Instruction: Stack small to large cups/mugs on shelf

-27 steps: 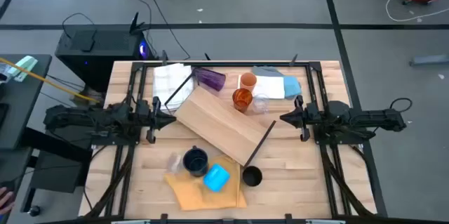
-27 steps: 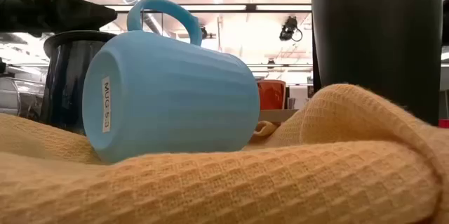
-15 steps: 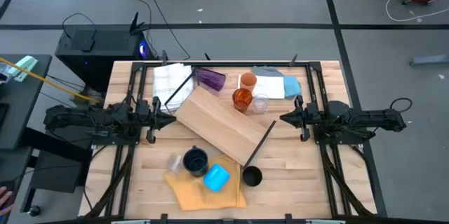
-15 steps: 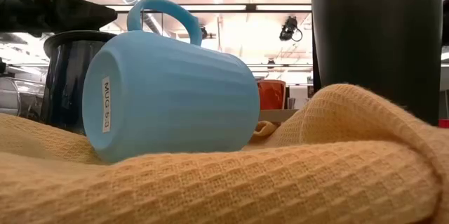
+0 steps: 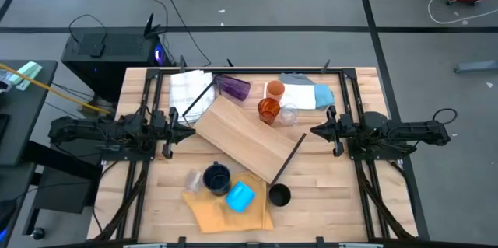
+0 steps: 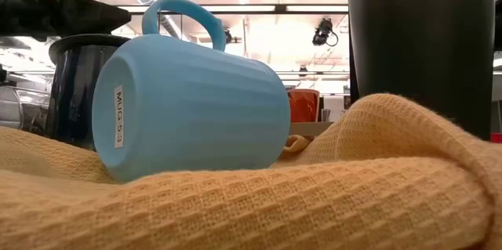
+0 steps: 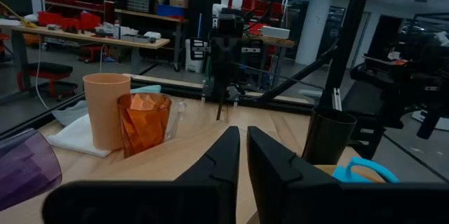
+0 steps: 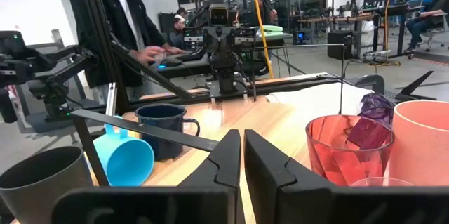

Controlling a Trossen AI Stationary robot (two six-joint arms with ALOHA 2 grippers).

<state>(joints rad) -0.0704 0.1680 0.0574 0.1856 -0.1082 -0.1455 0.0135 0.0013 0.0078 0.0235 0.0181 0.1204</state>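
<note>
The shelf (image 5: 247,135), a light-wood board with black rods, lies slantwise at mid-table. Behind it a purple tumbler (image 5: 233,88) lies on its side, and a light orange cup (image 5: 274,89), an amber ribbed cup (image 5: 268,110) and a clear glass (image 5: 289,114) stand upright. Near the front stand a navy mug (image 5: 217,178) and a black cup (image 5: 279,195). A bright blue mug (image 6: 188,109) lies on its side on a yellow cloth (image 6: 314,195). My left gripper (image 5: 191,130) is shut by the shelf's left corner. My right gripper (image 5: 313,130) is shut by its right end.
White cloths (image 5: 189,91) and a blue cloth (image 5: 310,92) lie along the far edge. Another clear glass (image 5: 193,179) stands left of the navy mug. A person (image 8: 116,20) stands beyond the table's left side in the right wrist view.
</note>
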